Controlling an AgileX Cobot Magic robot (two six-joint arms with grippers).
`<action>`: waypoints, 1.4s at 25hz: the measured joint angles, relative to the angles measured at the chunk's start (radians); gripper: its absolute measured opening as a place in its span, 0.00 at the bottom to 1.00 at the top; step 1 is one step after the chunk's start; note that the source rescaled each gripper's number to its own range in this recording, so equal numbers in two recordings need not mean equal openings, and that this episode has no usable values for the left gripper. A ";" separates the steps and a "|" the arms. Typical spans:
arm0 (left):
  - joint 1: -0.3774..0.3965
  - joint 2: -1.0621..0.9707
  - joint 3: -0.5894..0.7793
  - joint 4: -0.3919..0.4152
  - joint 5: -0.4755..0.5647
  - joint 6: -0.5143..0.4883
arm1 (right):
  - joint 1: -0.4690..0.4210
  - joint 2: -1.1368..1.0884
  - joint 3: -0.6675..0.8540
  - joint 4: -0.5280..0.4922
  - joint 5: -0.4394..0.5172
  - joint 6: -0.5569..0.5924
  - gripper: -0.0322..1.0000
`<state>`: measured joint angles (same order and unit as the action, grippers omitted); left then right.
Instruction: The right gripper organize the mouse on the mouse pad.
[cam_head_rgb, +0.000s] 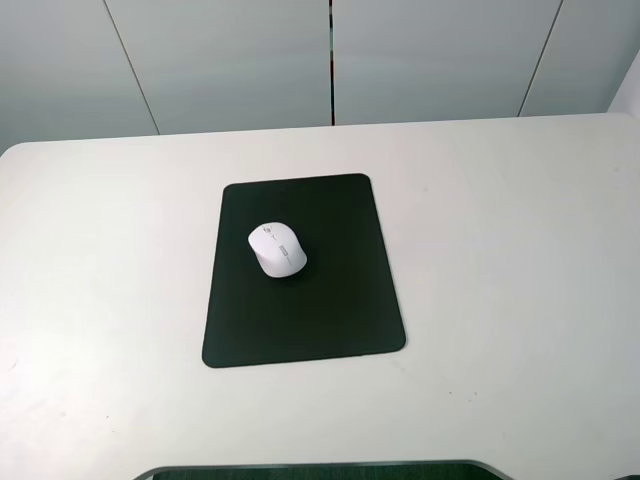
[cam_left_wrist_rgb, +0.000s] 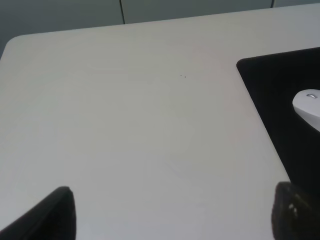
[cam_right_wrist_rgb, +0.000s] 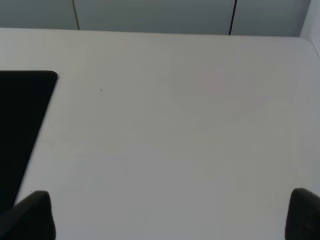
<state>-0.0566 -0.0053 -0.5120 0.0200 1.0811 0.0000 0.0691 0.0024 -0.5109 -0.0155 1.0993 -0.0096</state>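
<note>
On mouse pad (cam_head_rgb: 330, 310), mouse (cam_head_rgb: 277, 249), right end effector (cam_right_wrist_rgb: 170, 215) well apart

White table (cam_head_rgb: 500, 250) with a black mouse pad (cam_head_rgb: 320, 320) flat at frame centre, slightly skewed

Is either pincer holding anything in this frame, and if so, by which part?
Nothing is held. The left pincer and right pincer are both open over bare table. The white mouse lies untouched on the black mouse pad.
</note>
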 joint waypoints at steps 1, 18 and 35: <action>0.000 0.000 0.000 0.000 0.000 0.000 | 0.000 -0.002 0.000 0.002 0.000 0.000 1.00; 0.000 0.000 0.000 0.000 0.000 0.000 | -0.007 -0.004 0.000 0.037 0.000 0.023 1.00; 0.000 0.000 0.000 0.000 0.000 0.000 | -0.041 -0.004 0.000 0.052 0.000 0.019 1.00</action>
<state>-0.0566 -0.0053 -0.5120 0.0200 1.0811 0.0000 0.0279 -0.0017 -0.5109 0.0367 1.0993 0.0098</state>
